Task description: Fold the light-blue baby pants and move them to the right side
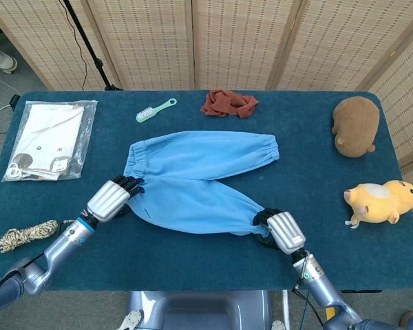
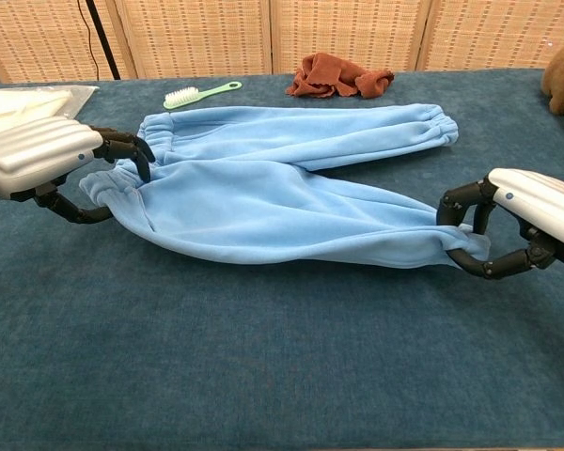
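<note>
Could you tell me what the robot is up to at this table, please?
It is starting to fold the light-blue fleece baby pants, which lie spread flat on the dark blue table. The right hand grips the cuff of the nearer leg, and the left hand has its fingers at the waistband, though a firm grip there is unclear. No fold is made yet.

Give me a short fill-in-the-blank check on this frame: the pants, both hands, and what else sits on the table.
1. The right robot hand pinches the near leg's ____ of the light-blue baby pants.
2. The left robot hand is at the pants' ____.
3. The mint brush lies ____ of the rust-red cloth.

Missing: cuff; waistband; left
</note>
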Action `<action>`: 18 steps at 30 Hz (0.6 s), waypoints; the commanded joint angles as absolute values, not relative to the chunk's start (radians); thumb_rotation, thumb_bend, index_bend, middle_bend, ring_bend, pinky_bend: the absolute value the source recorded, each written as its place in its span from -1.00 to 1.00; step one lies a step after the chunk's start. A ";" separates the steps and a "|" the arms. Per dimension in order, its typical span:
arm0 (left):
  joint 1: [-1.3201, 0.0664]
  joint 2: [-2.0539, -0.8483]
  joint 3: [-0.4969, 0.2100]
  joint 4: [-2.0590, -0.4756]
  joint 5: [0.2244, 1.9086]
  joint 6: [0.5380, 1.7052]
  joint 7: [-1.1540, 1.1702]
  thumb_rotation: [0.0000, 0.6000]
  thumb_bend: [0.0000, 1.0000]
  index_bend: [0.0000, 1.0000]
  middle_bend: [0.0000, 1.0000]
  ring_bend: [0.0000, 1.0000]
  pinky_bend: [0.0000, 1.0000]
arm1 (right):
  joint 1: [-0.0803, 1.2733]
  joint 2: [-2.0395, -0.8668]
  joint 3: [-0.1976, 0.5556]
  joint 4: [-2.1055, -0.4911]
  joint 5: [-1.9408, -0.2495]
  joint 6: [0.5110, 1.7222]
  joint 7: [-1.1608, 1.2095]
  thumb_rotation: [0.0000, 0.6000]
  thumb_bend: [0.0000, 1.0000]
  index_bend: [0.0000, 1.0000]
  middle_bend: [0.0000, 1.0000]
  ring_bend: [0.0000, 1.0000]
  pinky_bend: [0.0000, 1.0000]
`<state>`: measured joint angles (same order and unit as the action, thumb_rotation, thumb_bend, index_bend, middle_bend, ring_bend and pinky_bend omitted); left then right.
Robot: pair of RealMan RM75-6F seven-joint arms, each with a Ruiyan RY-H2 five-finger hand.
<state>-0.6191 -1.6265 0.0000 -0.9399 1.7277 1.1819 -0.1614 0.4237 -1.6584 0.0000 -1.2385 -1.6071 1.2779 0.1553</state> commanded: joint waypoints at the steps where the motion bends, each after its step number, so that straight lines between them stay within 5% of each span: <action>1: -0.619 -1.644 0.007 -0.913 1.729 1.199 -0.154 1.00 -0.35 0.14 -0.17 -0.26 -0.17 | 0.424 -1.659 0.001 -1.239 -1.605 1.276 0.158 1.00 0.14 0.22 0.03 -0.20 -0.08; 9: -0.623 -1.656 0.016 -0.892 1.701 1.169 -0.138 1.00 -0.34 0.26 -0.07 -0.17 -0.09 | 0.422 -1.658 0.005 -1.243 -1.598 1.270 0.169 1.00 0.14 0.22 0.03 -0.20 -0.08; 18: -0.630 -1.648 0.013 -0.901 1.676 1.164 -0.149 1.00 -0.10 0.34 0.00 -0.08 0.03 | 0.422 -1.646 0.016 -1.252 -1.588 1.270 0.185 1.00 0.15 0.22 0.03 -0.20 -0.08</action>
<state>-0.6292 -1.6487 0.0133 -0.9002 1.6762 1.1644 -0.1484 0.4222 -1.6463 0.0151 -1.2516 -1.5883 1.2699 0.1840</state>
